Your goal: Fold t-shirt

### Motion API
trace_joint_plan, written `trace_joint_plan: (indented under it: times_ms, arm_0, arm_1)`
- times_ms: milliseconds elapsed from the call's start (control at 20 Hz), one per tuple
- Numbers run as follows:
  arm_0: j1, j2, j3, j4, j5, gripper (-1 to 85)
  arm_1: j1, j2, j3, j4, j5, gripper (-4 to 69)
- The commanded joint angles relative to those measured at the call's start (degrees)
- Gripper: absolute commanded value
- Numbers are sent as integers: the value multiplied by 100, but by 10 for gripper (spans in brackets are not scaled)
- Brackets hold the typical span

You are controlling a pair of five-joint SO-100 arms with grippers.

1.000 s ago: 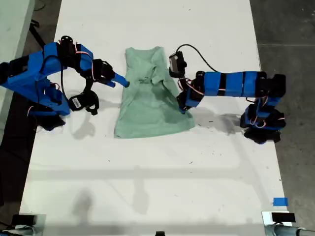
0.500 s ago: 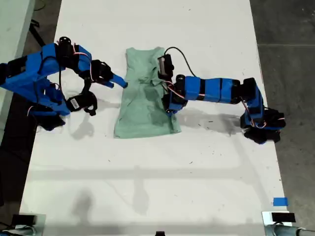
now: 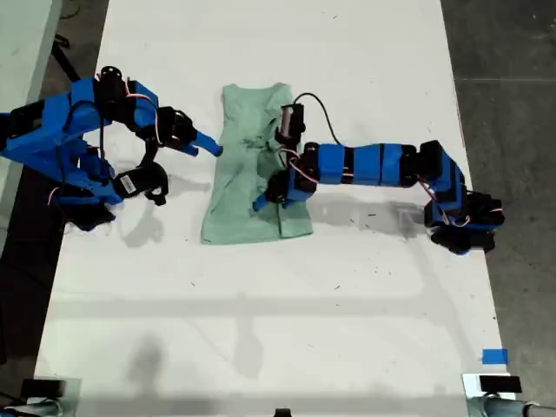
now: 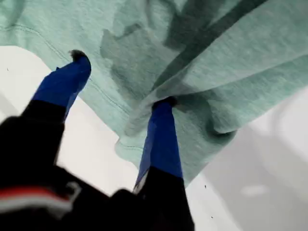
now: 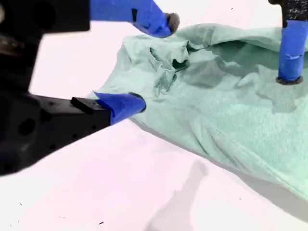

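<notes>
Step in hand: side fold. T-shirt [image 3: 252, 178] lies mid-counter [image 3: 287, 330]. My first claw [image 4: 120, 79], jaws apart, has 1 finger tucked under a raised fold, over the shirt. My second claw [image 5: 151, 62] stands open at the sleeve edge, gripping nothing. Next, I judge: lay fold flat, withdraw. No containers seen.
</notes>
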State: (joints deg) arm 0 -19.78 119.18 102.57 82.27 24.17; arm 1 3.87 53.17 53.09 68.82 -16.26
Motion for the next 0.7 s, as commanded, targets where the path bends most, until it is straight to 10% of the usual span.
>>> trace_joint_plan:
  times_ms: [0,350,650]
  arm_0:
    - [18,229,0,-79,-70,253]
    - [422,176,791,-580,-624,254]
    - [765,149,1274,-984,-976,254]
  arm_1:
    - [97,967,-554,246,-202,266]
    - [738,3050,-299,1494,-835,227]
    - [694,2628,-237,1327,-949,202]
